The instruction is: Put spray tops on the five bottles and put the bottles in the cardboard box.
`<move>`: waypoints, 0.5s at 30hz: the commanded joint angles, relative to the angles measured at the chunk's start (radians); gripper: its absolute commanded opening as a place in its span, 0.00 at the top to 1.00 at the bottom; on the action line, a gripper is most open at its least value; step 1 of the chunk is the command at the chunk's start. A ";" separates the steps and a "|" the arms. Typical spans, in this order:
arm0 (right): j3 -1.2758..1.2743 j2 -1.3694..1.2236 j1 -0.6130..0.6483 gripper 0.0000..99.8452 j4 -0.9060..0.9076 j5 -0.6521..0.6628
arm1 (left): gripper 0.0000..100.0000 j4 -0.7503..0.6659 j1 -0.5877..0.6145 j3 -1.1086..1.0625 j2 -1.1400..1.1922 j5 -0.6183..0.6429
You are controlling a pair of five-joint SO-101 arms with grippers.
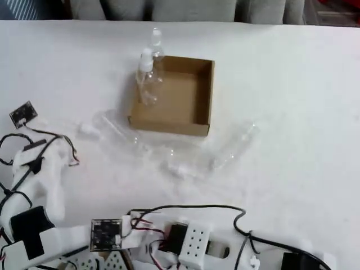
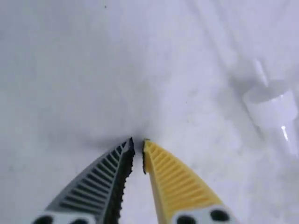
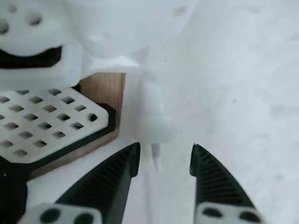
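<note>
Yellow-and-grey left pincer sits together, empty, over the desk; loose bottles flank the box, where two topped bottles seem to stand, so three look left to top and box; right pincer gapes before a top

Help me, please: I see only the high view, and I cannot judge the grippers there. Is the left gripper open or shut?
Observer: The left gripper is shut and holds nothing. Its tips point at bare table.
Operator: Is anything near it?
Observer: A white spray top lies off to one side, not touching the gripper.
Operator: And the right gripper?
Observer: The right gripper is open. A white piece that looks like a spray top lies on the table just ahead of the gap.
</note>
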State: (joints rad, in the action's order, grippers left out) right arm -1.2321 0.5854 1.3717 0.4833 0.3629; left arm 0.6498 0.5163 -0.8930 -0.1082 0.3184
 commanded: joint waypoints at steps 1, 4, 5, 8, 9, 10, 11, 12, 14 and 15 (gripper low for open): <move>0.049 0.033 0.056 0.85 -0.002 -0.040 | 0.94 -0.020 0.007 0.052 0.002 0.005; 0.049 0.036 0.084 0.85 -0.004 -0.051 | 0.94 -0.020 0.007 0.054 0.002 0.005; 0.048 0.033 0.087 0.85 -0.018 -0.054 | 0.94 -0.020 0.007 0.054 0.002 0.005; 0.020 0.031 0.085 0.85 -0.079 -0.055 | 0.94 -0.021 0.007 0.054 0.002 0.006; 0.005 0.031 0.085 0.85 -0.107 -0.055 | 0.94 -0.023 0.007 0.054 0.004 0.006; -0.011 0.031 0.085 0.85 -0.137 -0.055 | 0.94 -0.025 0.007 0.055 0.005 0.008; -0.025 0.031 0.085 0.85 -0.170 -0.055 | 0.94 -0.021 0.015 0.061 0.008 0.008; -0.040 0.031 0.085 0.85 -0.200 -0.055 | 0.94 -0.021 0.024 0.066 0.010 0.008; -0.055 0.031 0.084 0.85 -0.234 -0.055 | 0.94 -0.021 0.027 0.068 0.010 0.008; -0.057 0.031 0.082 0.85 -0.237 -0.055 | 0.94 -0.021 0.027 0.068 0.010 0.008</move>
State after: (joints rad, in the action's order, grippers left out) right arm -1.2919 0.5961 1.4392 0.2915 0.3168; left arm 0.6498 0.5240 -0.8823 -0.0990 0.3184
